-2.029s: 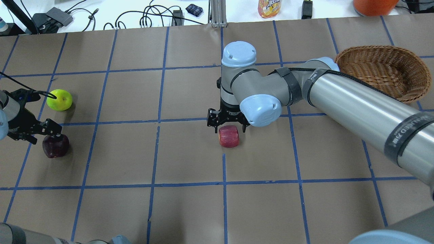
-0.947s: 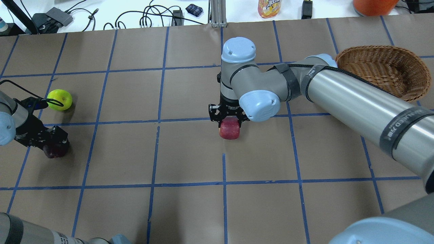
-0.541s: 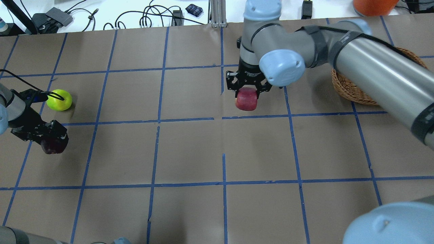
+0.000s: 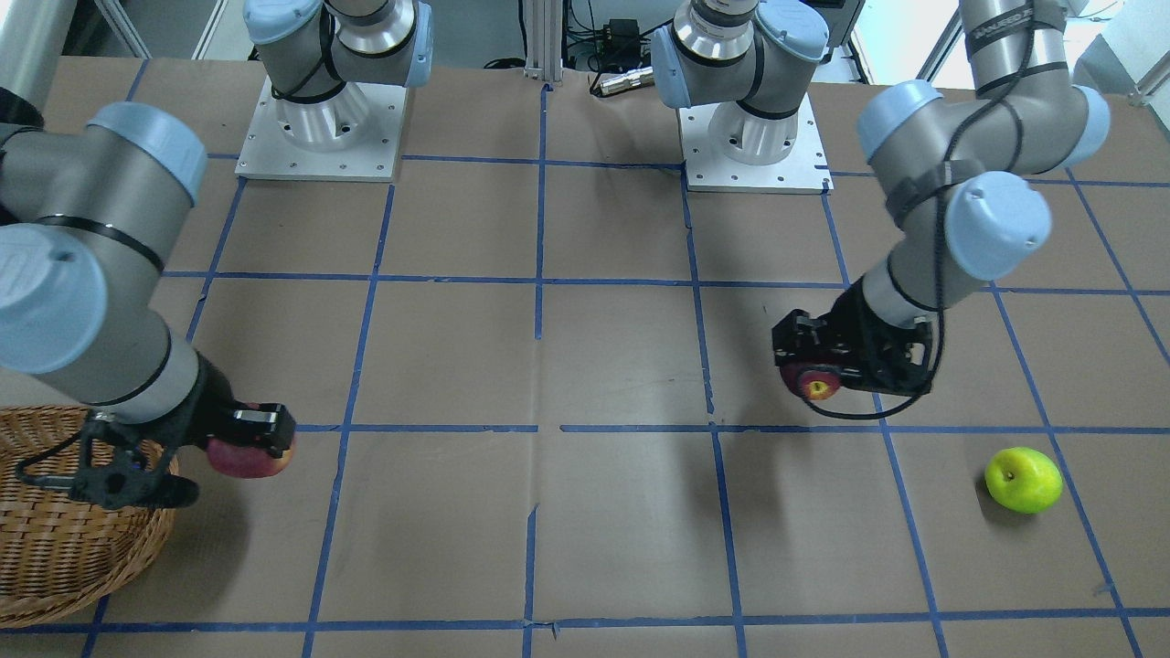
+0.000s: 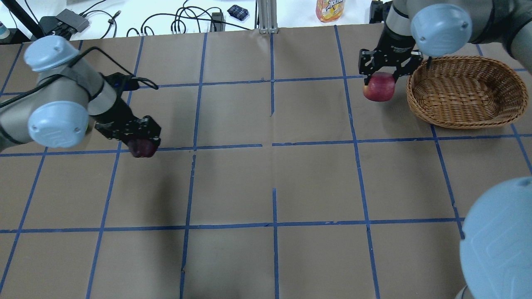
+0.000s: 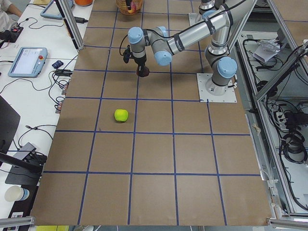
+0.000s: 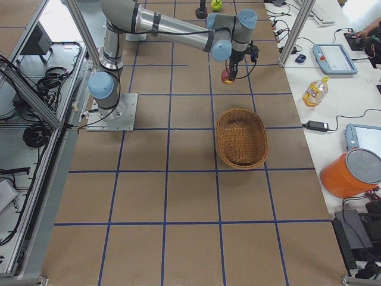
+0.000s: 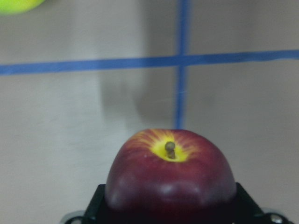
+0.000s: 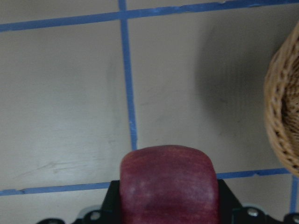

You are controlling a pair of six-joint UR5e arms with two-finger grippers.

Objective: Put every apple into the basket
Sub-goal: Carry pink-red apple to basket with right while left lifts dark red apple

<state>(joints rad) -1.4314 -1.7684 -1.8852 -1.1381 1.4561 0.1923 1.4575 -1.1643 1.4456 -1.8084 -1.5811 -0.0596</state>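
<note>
My right gripper [image 5: 379, 79] is shut on the red apple [image 5: 379, 88] and holds it above the table just left of the wicker basket [image 5: 463, 112]. The right wrist view shows this apple [image 9: 168, 184] between the fingers, with the basket rim [image 9: 282, 116] at the right edge. My left gripper [image 5: 142, 143] is shut on the dark maroon apple [image 5: 141, 148], lifted above the table's left half; it also shows in the left wrist view [image 8: 170, 172]. The yellow-green apple [image 4: 1024, 480] lies on the table; the left arm hides it in the overhead view.
The basket [image 4: 55, 539] is empty. The table [image 5: 274, 182] is brown paper with a blue tape grid. Beyond its far edge are cables, a bottle [image 5: 330, 9] and an orange bucket [image 7: 351, 173].
The right gripper has carried the red apple up and right to beside the basket. The left gripper has lifted the maroon apple and moved it right, away from the green apple.
</note>
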